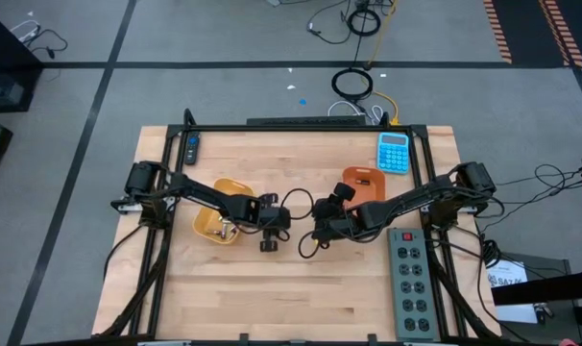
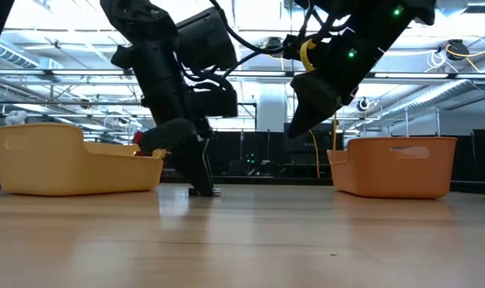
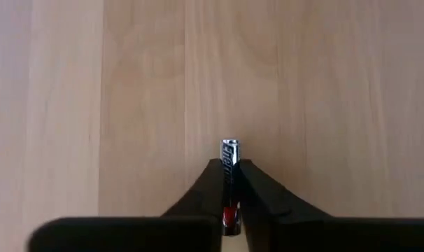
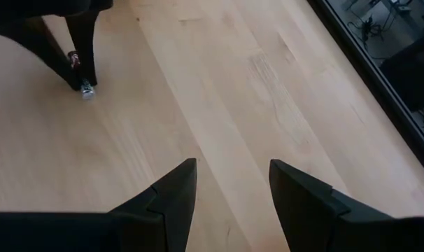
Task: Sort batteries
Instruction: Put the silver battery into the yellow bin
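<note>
left pincer point(image 3: 229, 183) pinched tight on a battery point(image 3: 229, 157); right pincer point(image 4: 233, 185) parted, empty.

**Workshop floor and ceiling around the bench**

Grey carpet tiles point(image 1: 224, 38) with dark seams surround the wooden table point(image 1: 291, 288). Loose cables point(image 1: 353, 82) coil on the floor beyond its far edge, and orange-and-black hazard tape point(image 1: 502, 34) runs nearby. The low view shows ceiling trusses point(image 2: 66, 48) under bright overhead light.
</note>
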